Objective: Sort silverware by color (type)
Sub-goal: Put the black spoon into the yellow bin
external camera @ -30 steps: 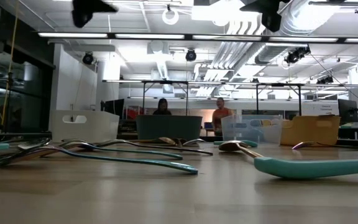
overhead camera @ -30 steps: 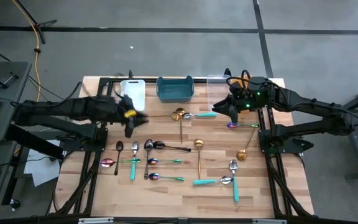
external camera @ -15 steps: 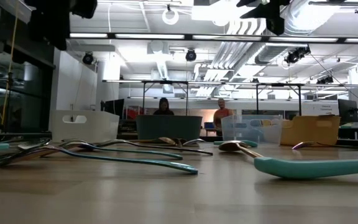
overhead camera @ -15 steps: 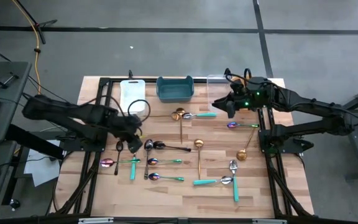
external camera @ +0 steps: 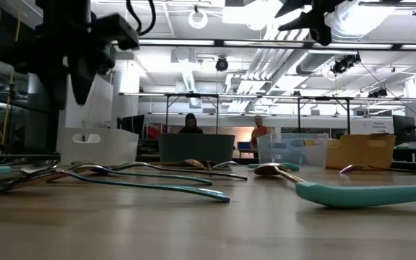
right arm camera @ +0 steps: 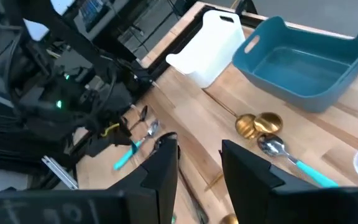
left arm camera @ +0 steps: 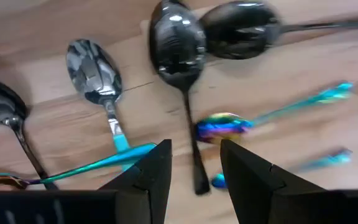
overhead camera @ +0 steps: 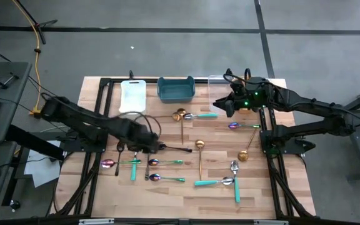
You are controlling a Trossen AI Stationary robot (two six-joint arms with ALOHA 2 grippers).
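Observation:
The silverware lies scattered flat on the wooden table: two dark spoons, iridescent spoons, teal-handled silver spoons and gold spoons. My left gripper points down, open, above the dark spoons. One dark spoon's handle shows in the gap between its fingers, well below them. In the low view it hangs clear above the table. My right gripper is open and holds nothing. It hovers high over the far right part, near a teal-handled spoon.
A white bin, a teal bin and a clear bin stand along the far edge; an orange bin shows in the low view. Two people sit in the room behind the table.
My left gripper has moved from beside the white bin toward the table's near edge and a little to the right. It has sunk, tipped to point down and rolled, and now hangs over the dark spoons. No utensil has moved.

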